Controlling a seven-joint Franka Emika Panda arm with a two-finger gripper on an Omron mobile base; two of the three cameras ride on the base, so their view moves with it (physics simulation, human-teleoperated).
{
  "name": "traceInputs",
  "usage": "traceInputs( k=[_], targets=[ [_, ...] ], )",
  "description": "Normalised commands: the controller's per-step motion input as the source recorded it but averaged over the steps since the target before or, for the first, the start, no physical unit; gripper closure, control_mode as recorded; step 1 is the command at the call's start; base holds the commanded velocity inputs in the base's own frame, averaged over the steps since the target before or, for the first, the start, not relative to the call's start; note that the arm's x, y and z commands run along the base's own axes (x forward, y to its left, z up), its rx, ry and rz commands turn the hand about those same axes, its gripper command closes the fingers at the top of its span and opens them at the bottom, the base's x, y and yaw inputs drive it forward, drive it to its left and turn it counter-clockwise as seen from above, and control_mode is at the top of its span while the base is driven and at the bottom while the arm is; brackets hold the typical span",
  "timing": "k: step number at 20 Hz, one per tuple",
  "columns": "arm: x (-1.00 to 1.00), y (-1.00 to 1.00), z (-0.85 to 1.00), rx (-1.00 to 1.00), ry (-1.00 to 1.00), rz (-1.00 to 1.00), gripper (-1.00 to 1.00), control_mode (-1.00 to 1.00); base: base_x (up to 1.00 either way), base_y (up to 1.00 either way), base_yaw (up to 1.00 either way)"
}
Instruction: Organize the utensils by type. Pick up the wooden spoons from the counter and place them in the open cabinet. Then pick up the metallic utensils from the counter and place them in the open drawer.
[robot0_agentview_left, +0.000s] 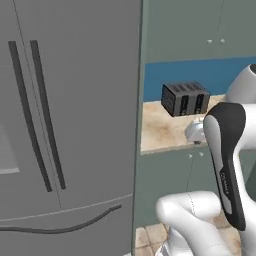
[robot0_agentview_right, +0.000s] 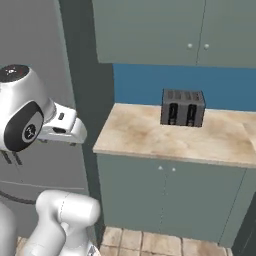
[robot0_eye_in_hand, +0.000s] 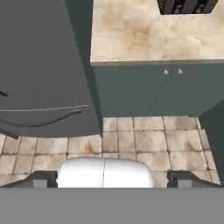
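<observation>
The claw (robot0_eye_in_hand: 111, 178) is held spread wide and empty, above tiled floor (robot0_eye_in_hand: 144, 142). The counter (robot0_agentview_right: 150, 132) ahead carries a black toaster (robot0_agentview_right: 183, 107) at its back edge. Spoons cannot be made out; the search step is judged current, repositioning needed.

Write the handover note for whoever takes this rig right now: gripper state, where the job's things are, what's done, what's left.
Gripper: open, nothing between its fingertips, looking down at the tiled floor in front of the base cabinets.
Counter: the stretch in view carries just a black toaster near the blue back wall; grey fridge stands to its left.
Upper cabinets here are shut.
Done: nothing can be confirmed from these views.
Left: find the wooden spoons and metal utensil, the open cabinet and open drawer, then sort them all.
</observation>
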Motion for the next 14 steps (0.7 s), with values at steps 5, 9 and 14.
traceInputs(
  k=[5, 9, 14],
  targets=[
    [0.00, 0.00, 0.00, 0.00, 0.00, 0.00, -1.00, 1.00, -0.19, 0.33, 0.66],
    [0.00, 0.00, 0.00, 0.00, 0.00, 0.00, -1.00, 1.00, -0.25, 0.36, 0.66],
    [0.00, 0.00, 0.00, 0.00, 0.00, 0.00, -1.00, 1.00, -0.23, 0.41, 0.65]
  ],
)
